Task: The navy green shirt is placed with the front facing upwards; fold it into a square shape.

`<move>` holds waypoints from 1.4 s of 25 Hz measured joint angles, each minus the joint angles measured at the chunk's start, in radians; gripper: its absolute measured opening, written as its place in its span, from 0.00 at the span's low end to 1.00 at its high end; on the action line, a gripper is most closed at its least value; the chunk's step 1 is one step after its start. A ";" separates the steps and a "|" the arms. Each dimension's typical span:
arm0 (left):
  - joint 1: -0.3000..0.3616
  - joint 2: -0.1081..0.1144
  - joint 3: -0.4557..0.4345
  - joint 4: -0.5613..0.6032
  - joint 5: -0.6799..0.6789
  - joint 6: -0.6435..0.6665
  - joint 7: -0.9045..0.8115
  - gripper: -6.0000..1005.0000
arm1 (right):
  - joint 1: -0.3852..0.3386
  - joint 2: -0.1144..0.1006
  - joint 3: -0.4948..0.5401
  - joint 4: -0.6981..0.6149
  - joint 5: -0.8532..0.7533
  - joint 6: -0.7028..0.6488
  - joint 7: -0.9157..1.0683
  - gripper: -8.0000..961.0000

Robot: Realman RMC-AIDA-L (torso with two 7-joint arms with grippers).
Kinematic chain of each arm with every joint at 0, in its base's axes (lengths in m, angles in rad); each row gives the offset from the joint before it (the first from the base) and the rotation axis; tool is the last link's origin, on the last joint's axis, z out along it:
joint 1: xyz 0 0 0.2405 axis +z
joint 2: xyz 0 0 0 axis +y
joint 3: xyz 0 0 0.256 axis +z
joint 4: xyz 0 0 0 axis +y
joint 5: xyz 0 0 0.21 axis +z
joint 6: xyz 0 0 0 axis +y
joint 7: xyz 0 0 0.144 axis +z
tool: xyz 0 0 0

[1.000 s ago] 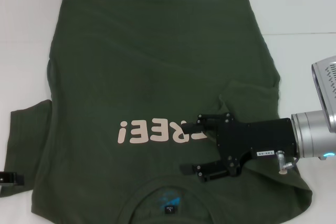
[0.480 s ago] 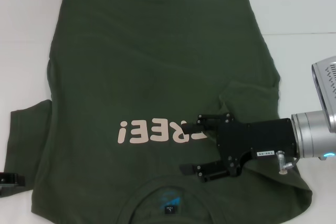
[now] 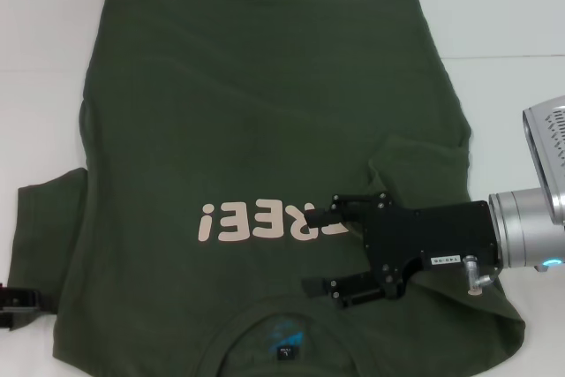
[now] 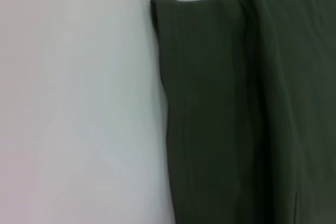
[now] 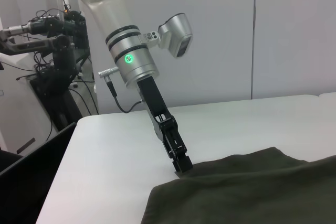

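Basically, the white table [image 3: 521, 6] carries everything: the navy green shirt [image 3: 265, 130] lies spread flat across it, front up, pink "FREE!" lettering [image 3: 265, 221] toward the robot, collar and blue neck label [image 3: 287, 339] at the near edge, hem at the far edge. Flat and face-up suits folding, since sleeves and sides can be turned in over the chest. The robot's-right sleeve [image 3: 424, 169] is already turned inward and lies bunched on the body, so I judge the first side fold is in hand. The left sleeve [image 3: 44, 227] is still out flat on the table, shown close up in the left wrist view, so that side is not yet done. The right gripper [image 3: 322, 249] hovers well above the chest just beside the end of the lettering, jaws apart, nothing between them that I can see; likely placed there to release or press the turned-in sleeve. The left gripper [image 5: 181, 165] is at the table's left edge, tip down at the sleeve's edge in the right wrist view, presumably set for a pinch; whether its jaws are apart or together, cannot tell.
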 joint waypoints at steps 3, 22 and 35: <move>-0.007 0.002 -0.002 -0.008 -0.004 0.000 0.000 0.75 | 0.000 0.000 0.000 0.000 0.000 0.000 0.000 0.92; -0.013 0.012 -0.006 -0.009 -0.013 -0.005 -0.003 0.75 | -0.005 0.000 -0.002 0.003 0.000 0.010 0.000 0.92; -0.009 0.012 -0.008 -0.001 0.020 -0.007 -0.007 0.75 | 0.000 0.000 -0.002 0.003 -0.002 0.013 0.002 0.92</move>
